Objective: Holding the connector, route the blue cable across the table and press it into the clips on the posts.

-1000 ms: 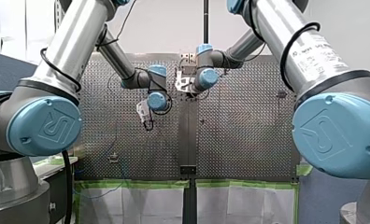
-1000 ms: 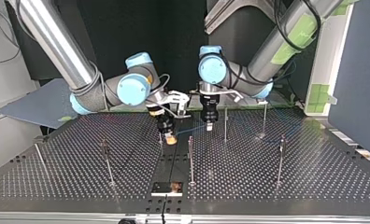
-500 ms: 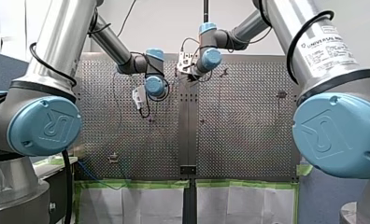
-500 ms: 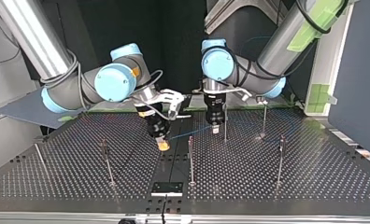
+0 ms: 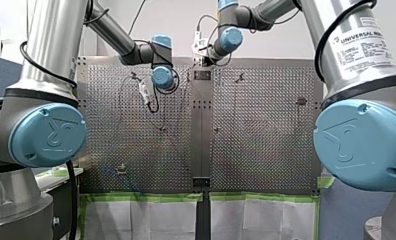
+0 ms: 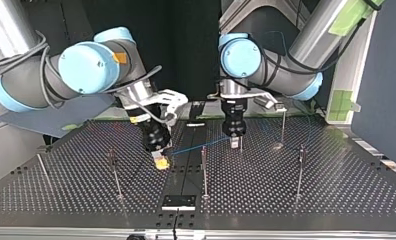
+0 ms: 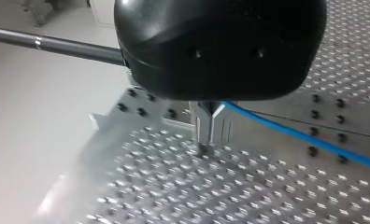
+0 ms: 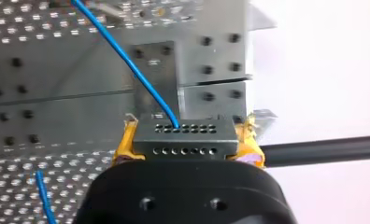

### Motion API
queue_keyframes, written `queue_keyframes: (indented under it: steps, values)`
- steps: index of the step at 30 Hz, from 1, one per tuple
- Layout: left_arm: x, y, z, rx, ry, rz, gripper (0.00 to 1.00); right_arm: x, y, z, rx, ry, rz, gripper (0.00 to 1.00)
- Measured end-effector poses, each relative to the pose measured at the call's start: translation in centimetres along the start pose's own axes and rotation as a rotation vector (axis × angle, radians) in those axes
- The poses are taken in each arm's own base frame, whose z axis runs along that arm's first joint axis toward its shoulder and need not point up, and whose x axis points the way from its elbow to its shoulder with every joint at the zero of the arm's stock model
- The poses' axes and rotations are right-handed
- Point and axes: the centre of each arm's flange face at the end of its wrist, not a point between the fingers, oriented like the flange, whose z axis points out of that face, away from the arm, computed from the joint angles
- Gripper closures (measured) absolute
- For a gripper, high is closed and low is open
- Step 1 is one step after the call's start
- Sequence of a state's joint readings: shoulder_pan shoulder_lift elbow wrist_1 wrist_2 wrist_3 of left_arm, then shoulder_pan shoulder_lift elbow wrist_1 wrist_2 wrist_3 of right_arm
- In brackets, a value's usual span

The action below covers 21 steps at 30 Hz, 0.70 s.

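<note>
Taut blue cable (image 6: 188, 148) bars the gap between my right tool (image 6: 160, 162) and my left tool (image 6: 234, 143); upright posts (image 6: 204, 172) dot the bench (image 6: 336, 200).

- A robotics lab or test cell, by every sign;
- two industrial arms with blue joint caps, my left arm (image 5: 46, 135) and my right arm (image 5: 358, 145), a maker's label (image 5: 361, 42) on the right one;
- a perforated metal table (image 6: 286, 190) with thin metal posts (image 6: 204, 170) standing in its hole grid;
- green tape (image 5: 151, 197) along the table's near edge, above white sheeting (image 5: 151, 220);
- a bare pale wall (image 5: 181, 30) on the far side.
</note>
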<state>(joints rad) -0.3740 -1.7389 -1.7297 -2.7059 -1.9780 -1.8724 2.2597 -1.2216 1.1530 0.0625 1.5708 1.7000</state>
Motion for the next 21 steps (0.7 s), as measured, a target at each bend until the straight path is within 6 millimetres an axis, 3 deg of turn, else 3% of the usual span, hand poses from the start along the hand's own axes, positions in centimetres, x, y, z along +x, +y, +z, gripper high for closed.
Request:
queue_keyframes:
  steps: [4, 8, 15, 21]
  values:
    - [-2.1, -0.5, -0.2, 0.026, -0.048, -0.025, 1.00, 0.4, 0.0, -0.3, 0.000, 0.006, 0.000, 1.00]
    - [-3.9, -0.9, -0.1, 0.060, -0.093, -0.046, 1.00, -0.6, 0.3, 0.2, -0.005, -0.011, 0.000, 1.00]
    - [-2.5, -1.1, 1.1, 0.109, -0.097, -0.045, 1.00, -2.7, 0.7, 1.2, -0.012, -0.043, -0.001, 1.00]
    - [-1.3, -1.7, 2.9, 0.153, -0.090, -0.042, 1.00, -3.4, 1.3, 1.6, -0.016, -0.051, 0.000, 1.00]
